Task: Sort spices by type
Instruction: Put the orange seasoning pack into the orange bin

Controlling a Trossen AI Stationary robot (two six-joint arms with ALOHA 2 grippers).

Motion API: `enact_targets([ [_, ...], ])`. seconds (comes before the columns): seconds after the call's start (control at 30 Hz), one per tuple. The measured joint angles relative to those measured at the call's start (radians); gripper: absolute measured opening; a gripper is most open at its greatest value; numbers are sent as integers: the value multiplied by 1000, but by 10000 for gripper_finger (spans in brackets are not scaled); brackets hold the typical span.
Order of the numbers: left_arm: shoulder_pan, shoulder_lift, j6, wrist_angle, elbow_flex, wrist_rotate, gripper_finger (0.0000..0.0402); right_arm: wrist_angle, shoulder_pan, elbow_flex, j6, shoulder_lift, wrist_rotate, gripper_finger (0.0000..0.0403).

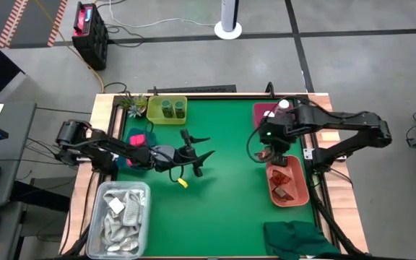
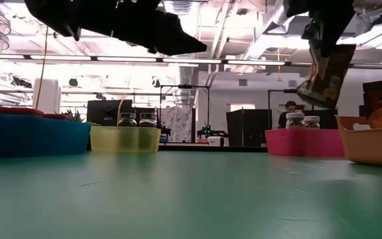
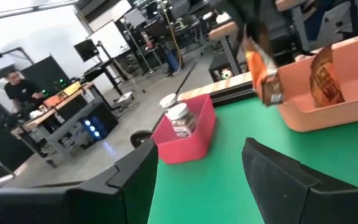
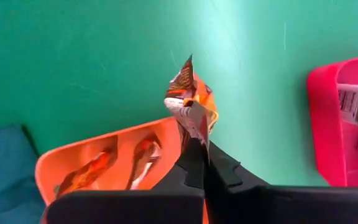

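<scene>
The right gripper (image 4: 194,146) is clamped on a brown sachet (image 4: 190,102), holding it in the air just above the far end of the orange tray (image 1: 300,193) at the right side of the bench (image 1: 222,195). In the low view the sachet (image 2: 325,76) hangs tilted, clear of the tray's rim. Two more brown sachets (image 4: 114,165) already lie inside that tray.

The left gripper (image 1: 197,153) hovers over the green mat near the middle of the bench, its fingers (image 3: 278,177) apart and holding nothing. A small yellow piece (image 1: 183,183) hangs on the arm's cable just near of it (too small to tell what it is).

At the far right, the pink tray (image 3: 188,134) holds the two white-capped bottles (image 3: 179,118), standing upright side by side. At the far left, the yellow tray (image 1: 166,110) holds the two green jars (image 1: 172,108), also upright. The blue tray (image 2: 32,136) at the left edge carries a pink pack (image 1: 137,136), partly hidden under the left arm.

A clear tub of white rags (image 1: 119,213) sits at the near left corner, and a dark green cloth (image 1: 298,240) lies at the near right.
</scene>
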Motion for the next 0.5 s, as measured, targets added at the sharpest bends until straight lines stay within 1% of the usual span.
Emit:
enact_targets([
  [0.2,1,-26,-7,0,-23,-10,224,-5,-1,0,56,-100,13,16],
  [0.27,1,-28,-7,1,-23,-11,224,-40,0,0,101,-123,7,16],
  [0.4,1,-28,6,1,-23,-11,224,-152,0,-10,184,-132,4,16],
  [0.5,1,-28,9,1,-23,-11,224,-180,2,-45,217,-123,0,16],
])
